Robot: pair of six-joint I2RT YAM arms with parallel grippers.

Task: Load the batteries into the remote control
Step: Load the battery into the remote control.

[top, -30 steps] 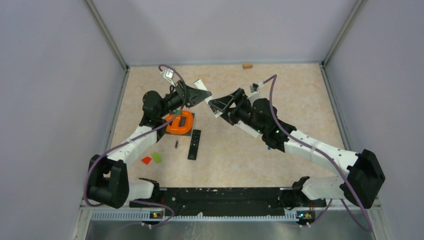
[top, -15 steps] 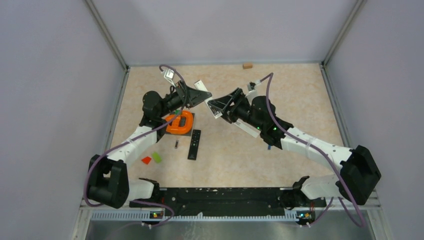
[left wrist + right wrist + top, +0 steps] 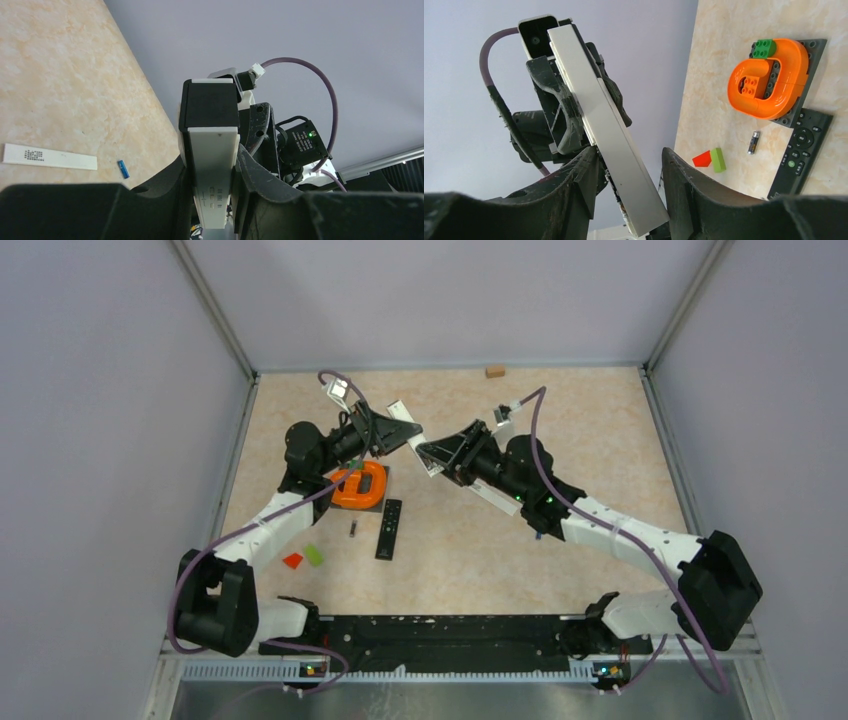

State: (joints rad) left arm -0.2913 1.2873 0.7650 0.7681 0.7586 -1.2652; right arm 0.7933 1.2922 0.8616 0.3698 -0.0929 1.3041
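- Nearest the arm bases, at the lower left of the top view, a red block (image 3: 292,561) and a green block (image 3: 315,554) are lying just beside each other on the table (image 3: 620,420).
- Just beyond them, a black remote (image 3: 389,529) is lying flat, and a dark battery (image 3: 353,529) is resting on the table to its left, close by but not touching.
- Farther up, an orange U-shaped piece (image 3: 794,65) is sitting on a dark studded plate (image 3: 815,50), with a green brick (image 3: 765,47) on one of its ends.
- Above the table at mid-frame, the left gripper (image 3: 212,197) is clamping the white remote (image 3: 212,150) between its fingers, the remote's black end pointing toward the wrist camera.
- The right gripper (image 3: 630,160) is facing it, its fingers standing apart on either side of the same remote, with a gap showing at the finger on the right of the frame.
- At the lower left of the left wrist view, a blue battery (image 3: 123,169) is lying on the table near a white printed strip (image 3: 50,156).
- At the far edge, a small wooden block (image 3: 494,371) is sitting alone.
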